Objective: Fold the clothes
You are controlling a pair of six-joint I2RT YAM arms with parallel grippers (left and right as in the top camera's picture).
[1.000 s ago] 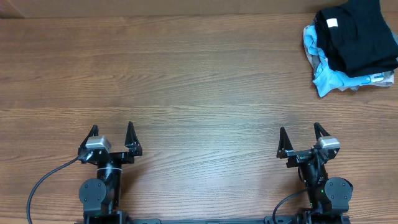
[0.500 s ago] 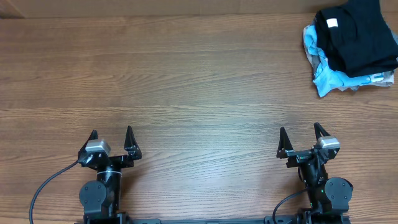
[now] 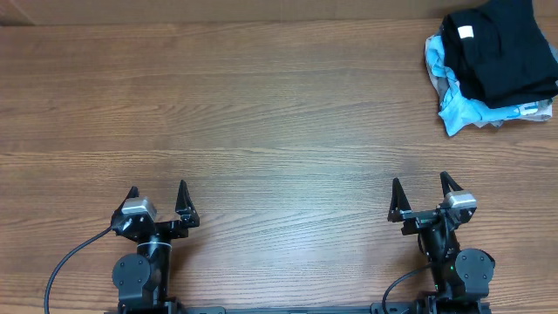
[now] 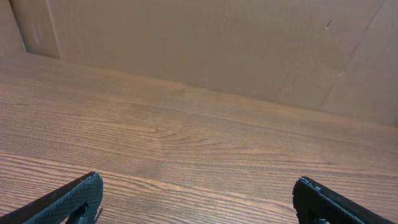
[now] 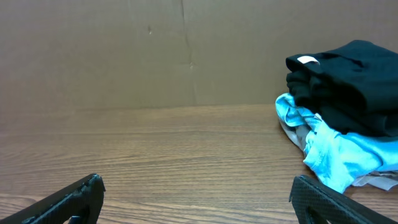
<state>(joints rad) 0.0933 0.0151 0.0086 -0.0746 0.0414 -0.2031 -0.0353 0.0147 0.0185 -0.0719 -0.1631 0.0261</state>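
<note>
Only the left gripper [image 3: 157,187] has slid back a little toward the near edge of the table [image 3: 261,105]; the right gripper [image 3: 420,180] has stayed put. Both grippers have their fingers wide apart and hold nothing. The black clothes [image 3: 501,48] sit bunched up at the far right corner, on top of a light blue garment [image 3: 455,112], well away from both grippers.
</note>
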